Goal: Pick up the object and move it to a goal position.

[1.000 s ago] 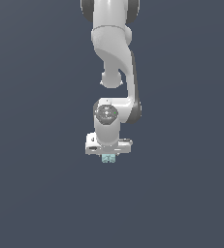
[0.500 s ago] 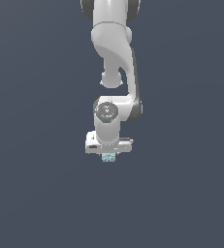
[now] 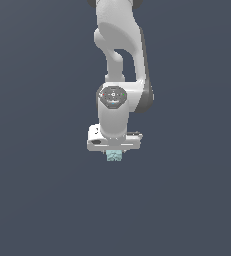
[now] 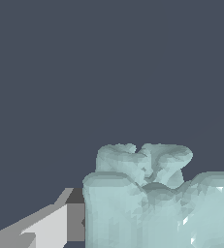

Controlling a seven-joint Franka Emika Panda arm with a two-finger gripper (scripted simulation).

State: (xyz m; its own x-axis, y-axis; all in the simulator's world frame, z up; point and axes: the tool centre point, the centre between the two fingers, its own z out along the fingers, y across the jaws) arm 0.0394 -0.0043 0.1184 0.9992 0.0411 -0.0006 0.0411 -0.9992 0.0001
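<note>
Gripper (image 3: 114,153) of mine points straight down, clenched on the pale mint block (image 3: 114,156), which peeks out just beneath my white hand; up close its lumpy, mottled surface (image 4: 147,198) sits against one finger (image 4: 45,227).

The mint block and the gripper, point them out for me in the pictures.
mint block (image 3: 114,156): exterior view, on its visible face below the gripper.
mint block (image 4: 147,203): wrist view, on its lumpy near face.
gripper (image 3: 114,150): exterior view, under the white hand, at the fingertips.
</note>
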